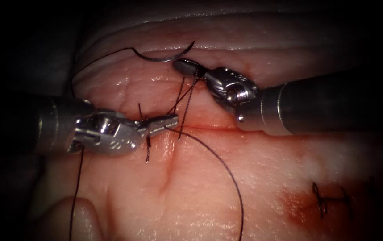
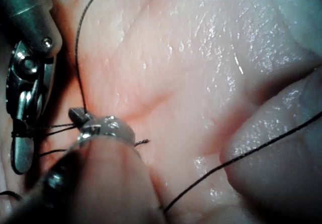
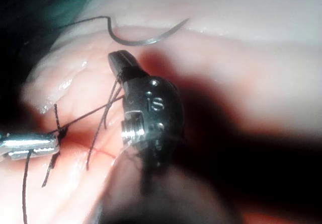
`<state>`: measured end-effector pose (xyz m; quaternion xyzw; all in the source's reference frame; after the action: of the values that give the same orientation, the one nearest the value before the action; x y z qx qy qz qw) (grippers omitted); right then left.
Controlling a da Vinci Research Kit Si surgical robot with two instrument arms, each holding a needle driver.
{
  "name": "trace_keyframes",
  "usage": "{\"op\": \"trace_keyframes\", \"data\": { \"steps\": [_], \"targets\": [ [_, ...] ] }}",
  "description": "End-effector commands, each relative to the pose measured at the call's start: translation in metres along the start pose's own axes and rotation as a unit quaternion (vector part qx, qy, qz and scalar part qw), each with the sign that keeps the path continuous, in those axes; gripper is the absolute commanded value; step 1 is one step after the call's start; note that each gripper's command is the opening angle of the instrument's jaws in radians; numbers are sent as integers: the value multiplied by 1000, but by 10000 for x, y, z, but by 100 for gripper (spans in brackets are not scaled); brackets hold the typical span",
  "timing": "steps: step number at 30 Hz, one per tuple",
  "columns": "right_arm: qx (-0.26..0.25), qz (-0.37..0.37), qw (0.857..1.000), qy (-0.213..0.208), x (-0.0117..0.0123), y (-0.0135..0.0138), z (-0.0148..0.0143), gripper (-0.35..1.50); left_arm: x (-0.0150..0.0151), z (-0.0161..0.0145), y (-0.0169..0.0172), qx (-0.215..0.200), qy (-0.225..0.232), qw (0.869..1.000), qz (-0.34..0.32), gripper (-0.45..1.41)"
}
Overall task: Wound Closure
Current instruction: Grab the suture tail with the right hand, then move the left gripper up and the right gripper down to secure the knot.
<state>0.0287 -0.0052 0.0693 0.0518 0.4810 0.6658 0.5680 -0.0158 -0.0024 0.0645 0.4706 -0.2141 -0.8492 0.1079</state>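
Endoscope view: left tool (image 1: 167,121) seems clenched on thread (image 1: 187,96) over the cut (image 1: 209,126), right tool shut with thread looped round its jaws; needle (image 1: 164,56) lies free on tissue (image 1: 200,178). Keep tension even.

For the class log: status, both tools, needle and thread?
Left tool shut on thread at the cut. Right tool shut, thread looped round its jaws. Needle free, lying on tissue above. Nothing in the way.
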Motion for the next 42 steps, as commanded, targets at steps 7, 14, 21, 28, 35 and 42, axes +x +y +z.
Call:
{"op": "trace_keyframes", "data": {
  "steps": [7,14,21,28,35,42],
  "targets": [
    [12,-42,999,-3,-21,-20,-16,-35,-1,4,-3,0,-1,1000,0,-45],
    [22,-64,998,13,-29,-32,-31,-35,-5,-3,-17,-4,-1,1000,-10,-45],
    [27,-127,990,54,-45,-45,-41,-35,-14,-10,-40,-7,-9,1000,-28,-45],
    [12,-178,982,67,-71,-52,-52,-35,-37,-2,-85,-10,-31,998,-57,-45],
    [-22,-221,975,15,-102,-64,-64,-35,-66,31,-111,-24,-51,996,-68,-45],
    [-52,-228,972,-35,-116,-92,-87,-35,-103,68,-124,-36,-69,995,-69,-45]
  ]
}}
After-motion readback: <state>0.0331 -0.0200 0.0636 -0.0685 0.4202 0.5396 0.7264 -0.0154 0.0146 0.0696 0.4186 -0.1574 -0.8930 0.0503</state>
